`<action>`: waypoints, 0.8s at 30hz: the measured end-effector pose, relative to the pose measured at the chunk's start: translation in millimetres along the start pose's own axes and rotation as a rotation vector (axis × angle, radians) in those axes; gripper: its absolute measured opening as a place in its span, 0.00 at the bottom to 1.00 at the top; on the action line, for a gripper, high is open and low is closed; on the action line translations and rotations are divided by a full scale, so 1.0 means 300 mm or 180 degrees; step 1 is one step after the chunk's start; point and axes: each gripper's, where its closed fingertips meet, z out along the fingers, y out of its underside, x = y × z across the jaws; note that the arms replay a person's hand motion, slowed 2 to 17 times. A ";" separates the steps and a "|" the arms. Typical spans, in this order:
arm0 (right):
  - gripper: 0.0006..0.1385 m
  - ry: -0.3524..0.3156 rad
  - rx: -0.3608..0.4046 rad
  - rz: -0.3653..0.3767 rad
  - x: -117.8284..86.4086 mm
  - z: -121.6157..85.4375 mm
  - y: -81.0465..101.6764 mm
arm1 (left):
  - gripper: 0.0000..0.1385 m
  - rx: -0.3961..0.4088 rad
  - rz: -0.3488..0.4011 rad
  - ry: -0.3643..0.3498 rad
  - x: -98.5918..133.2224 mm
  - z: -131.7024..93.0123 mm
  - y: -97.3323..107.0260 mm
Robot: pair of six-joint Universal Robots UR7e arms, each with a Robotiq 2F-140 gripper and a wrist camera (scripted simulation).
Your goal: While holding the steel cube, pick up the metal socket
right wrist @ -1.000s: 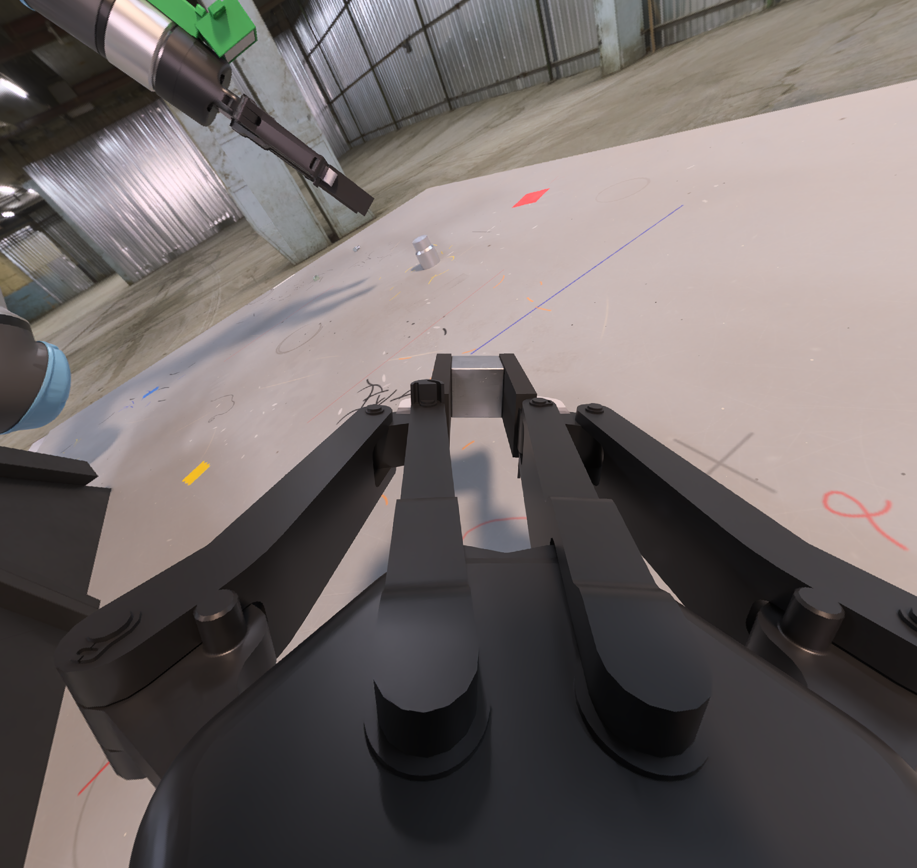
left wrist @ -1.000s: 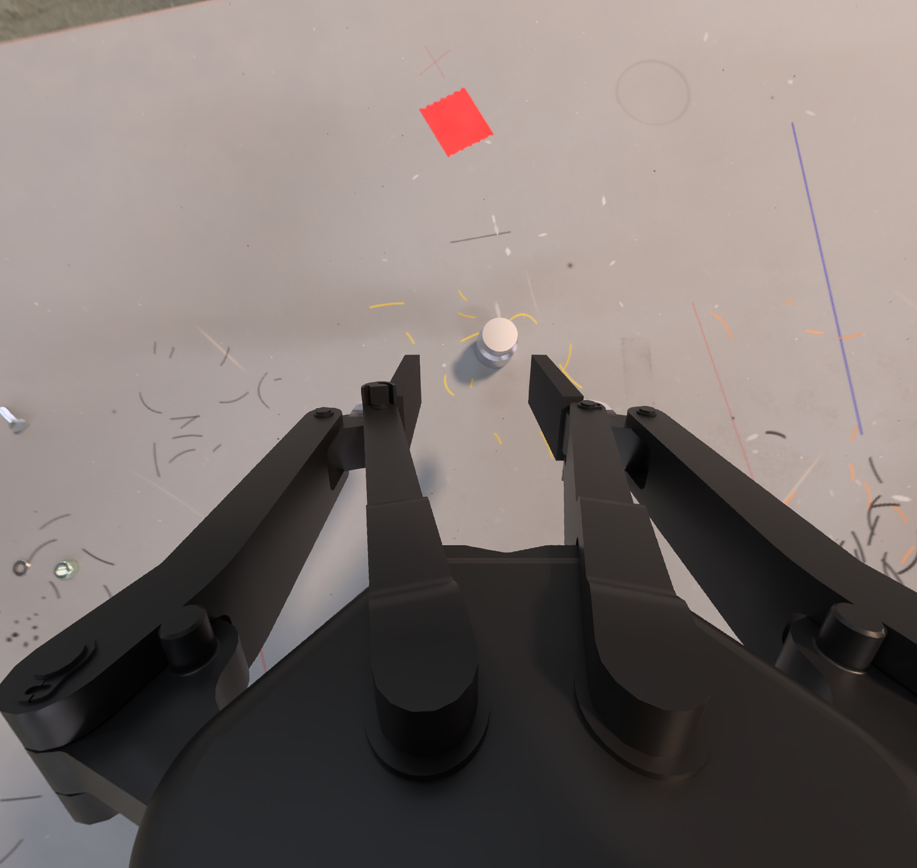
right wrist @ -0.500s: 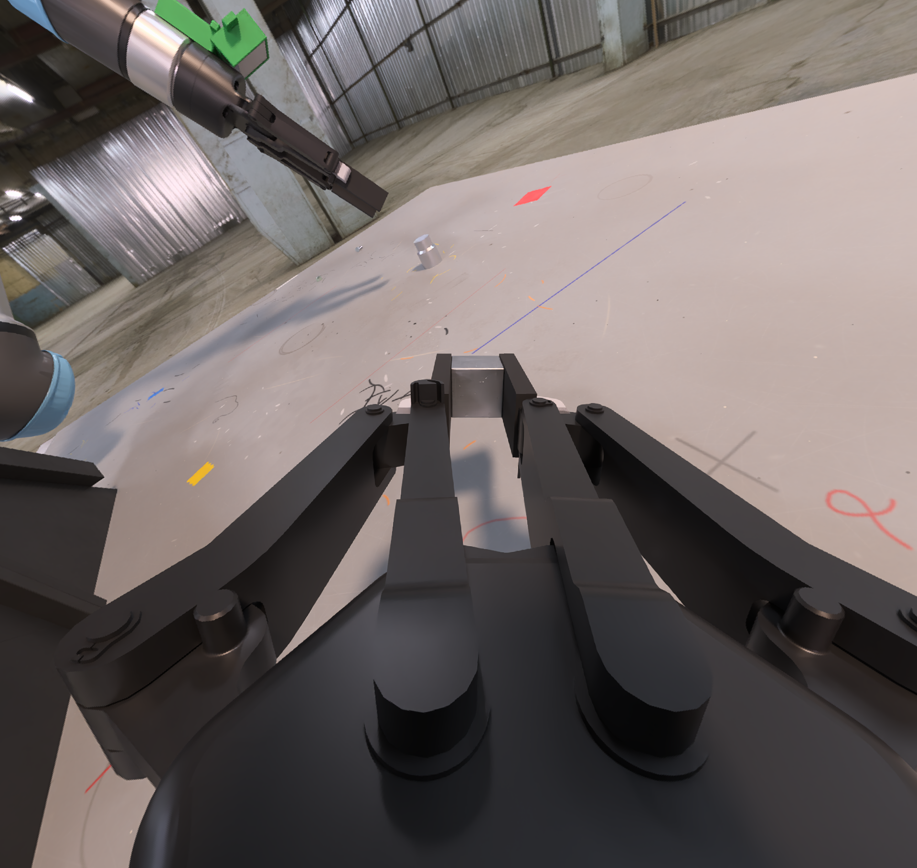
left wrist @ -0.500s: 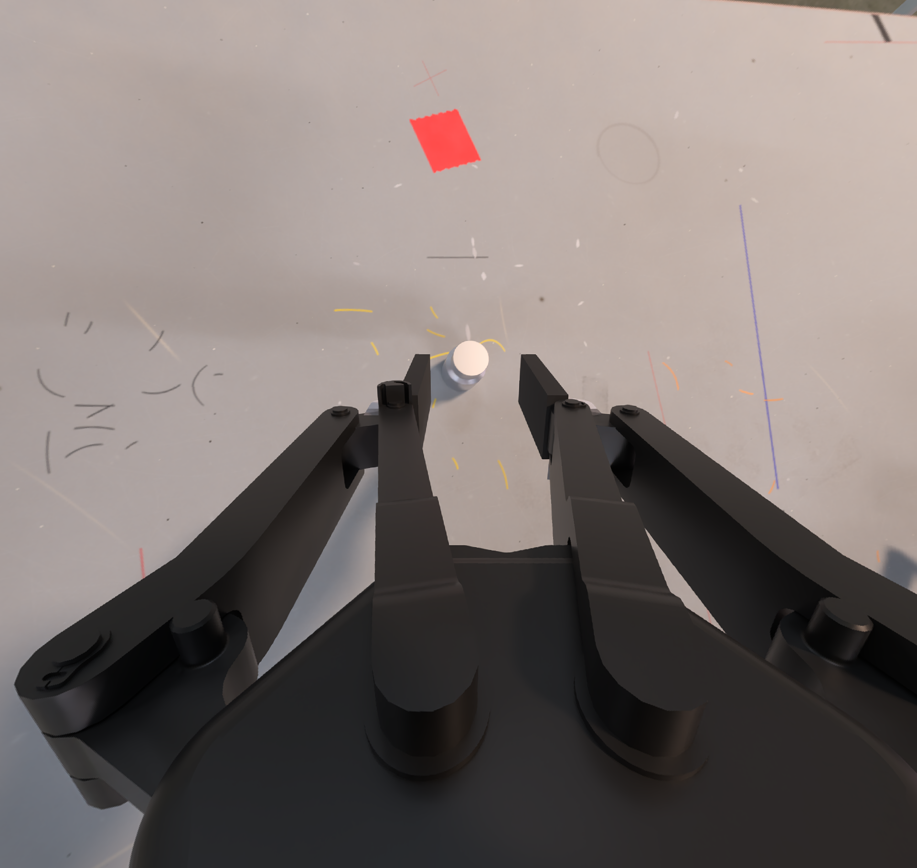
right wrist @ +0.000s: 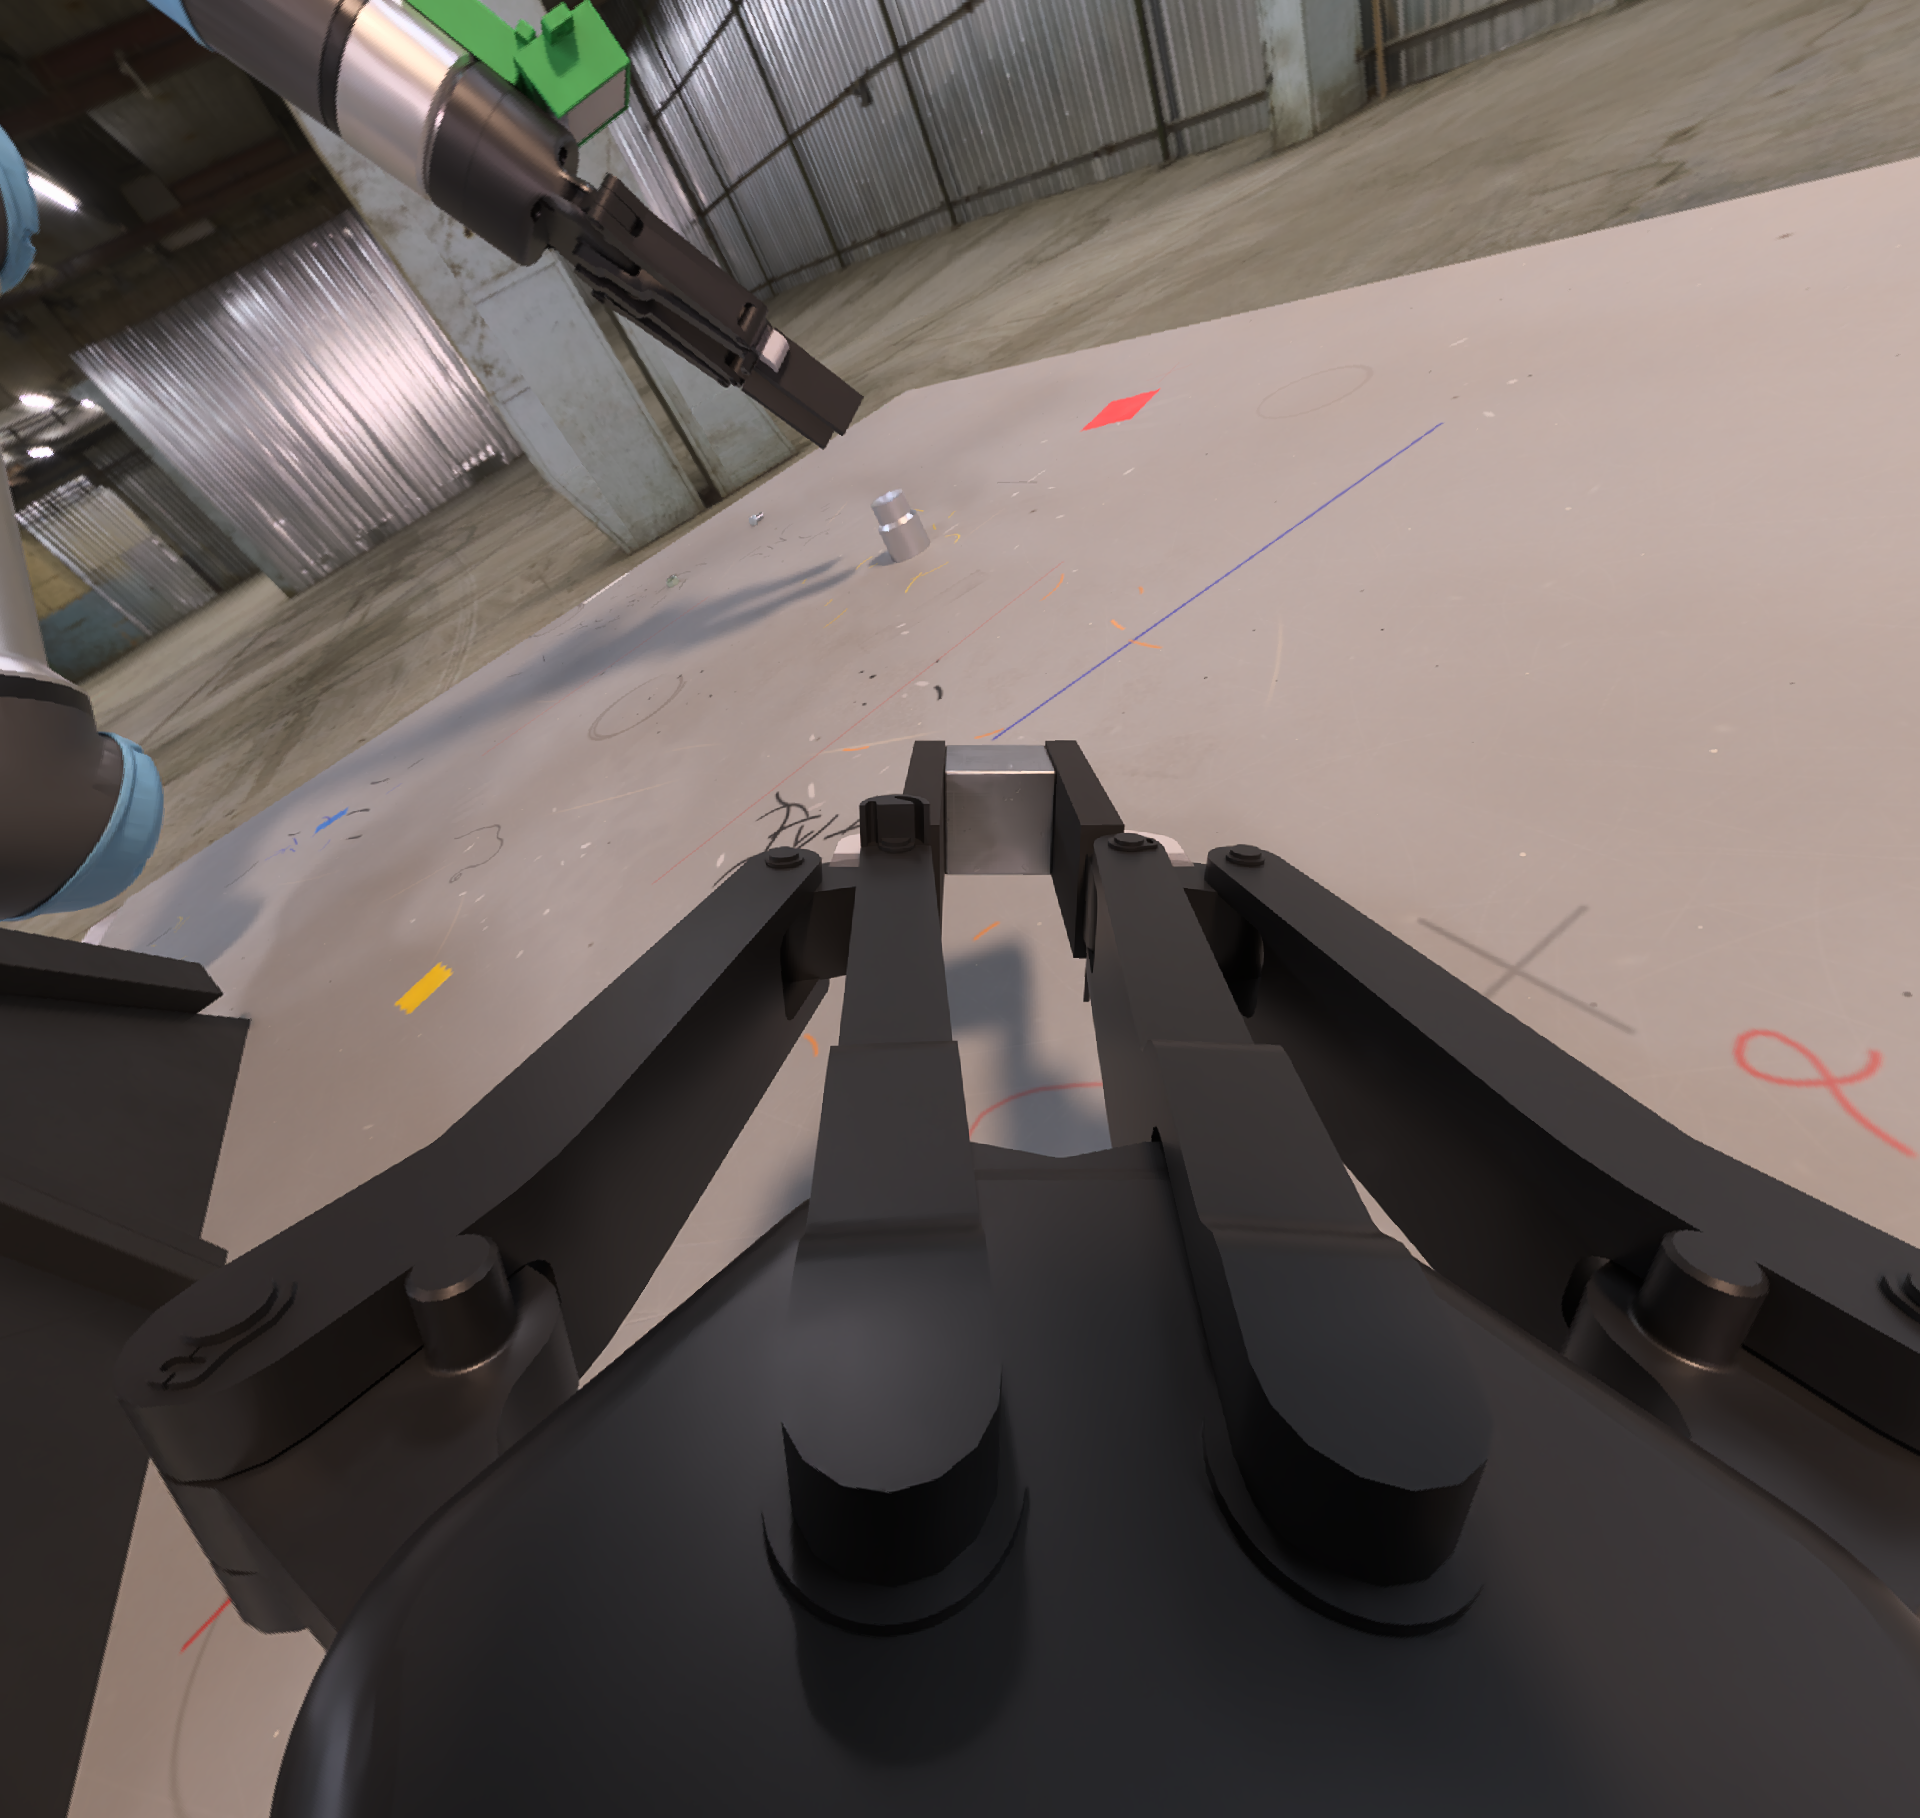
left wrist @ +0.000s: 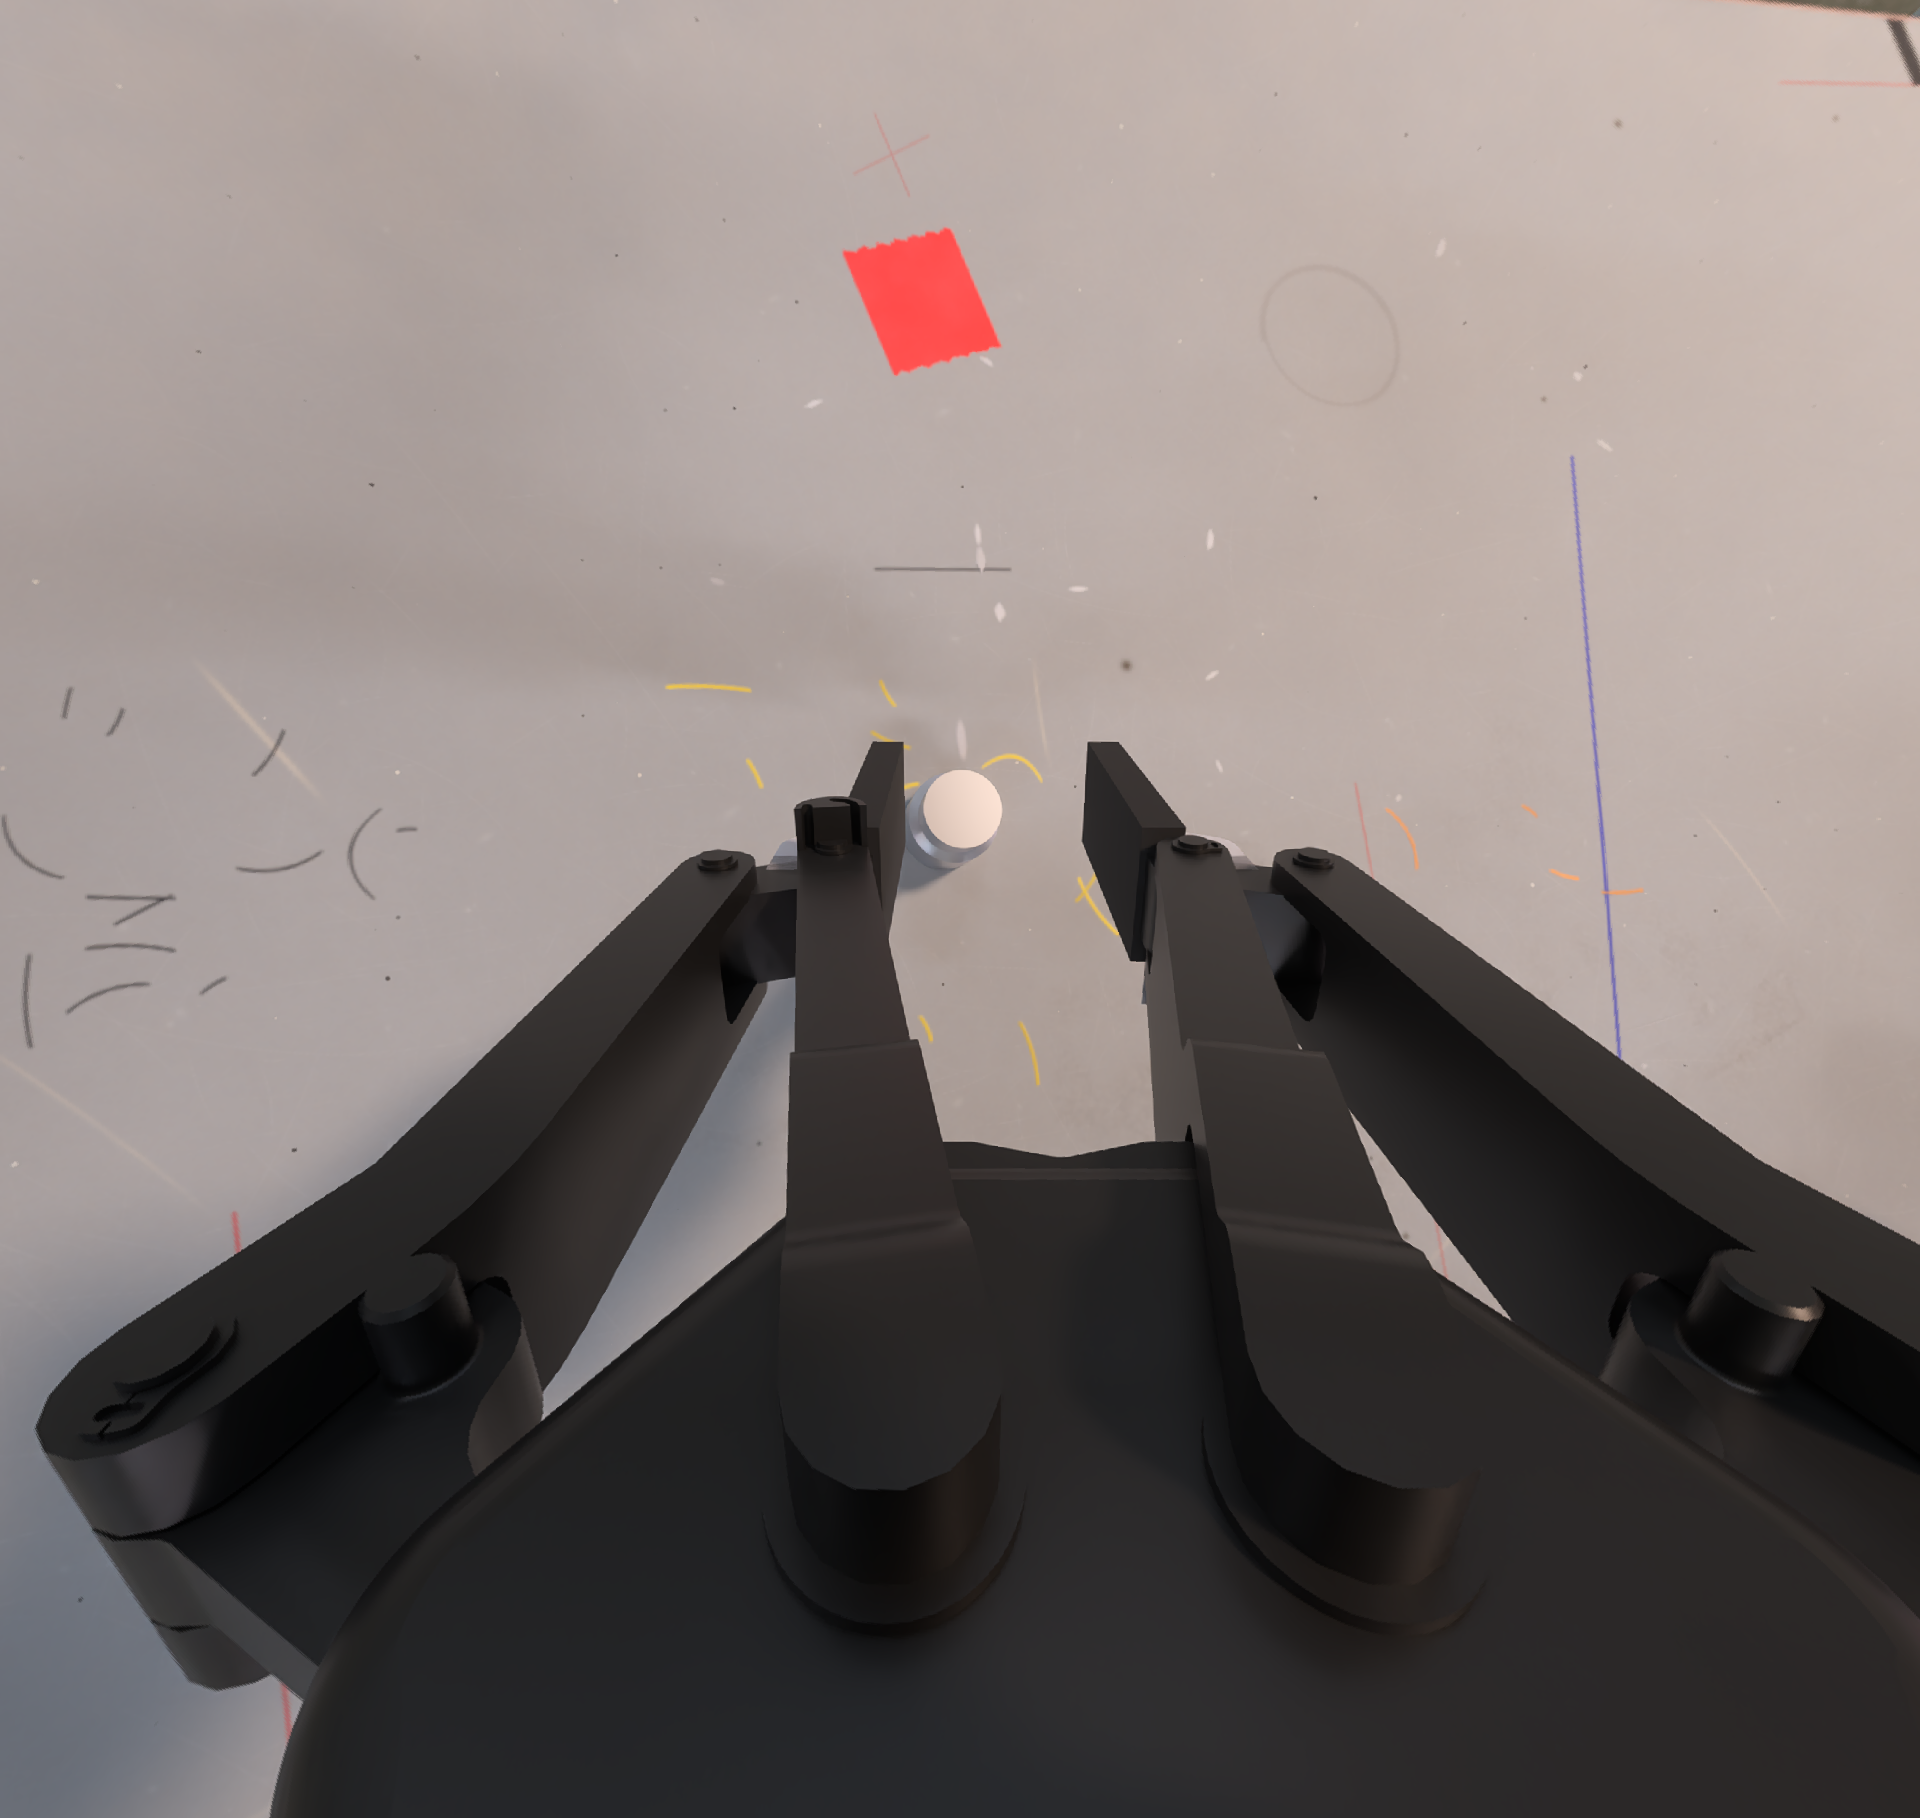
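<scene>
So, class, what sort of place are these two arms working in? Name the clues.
Probably a warehouse or factory hall: corrugated metal walls, a concrete pillar and a bare concrete floor surround a large scuffed worktable marked with lines and tape.

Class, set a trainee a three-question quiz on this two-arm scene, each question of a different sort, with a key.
1. True or false: the right gripper is shut on the steel cube.
2. Which best describes the left gripper? A shut on the metal socket; B open above it; C not in view.
3. Fill in: the socket stands on the ____, nearer than a red patch.

Key: 1 true. 2 B. 3 table.
</scene>
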 end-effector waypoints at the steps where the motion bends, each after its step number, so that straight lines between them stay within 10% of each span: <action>1: 0.18 0.0000 0.0000 -0.0003 0.000 0.000 0.000 | 0.34 -0.0030 0.0002 -0.0005 0.000 0.008 -0.002; 24: 0.18 0.0004 -0.0010 -0.0044 -0.005 0.000 0.004 | 0.33 -0.0701 -0.0121 -0.0185 -0.023 0.146 0.034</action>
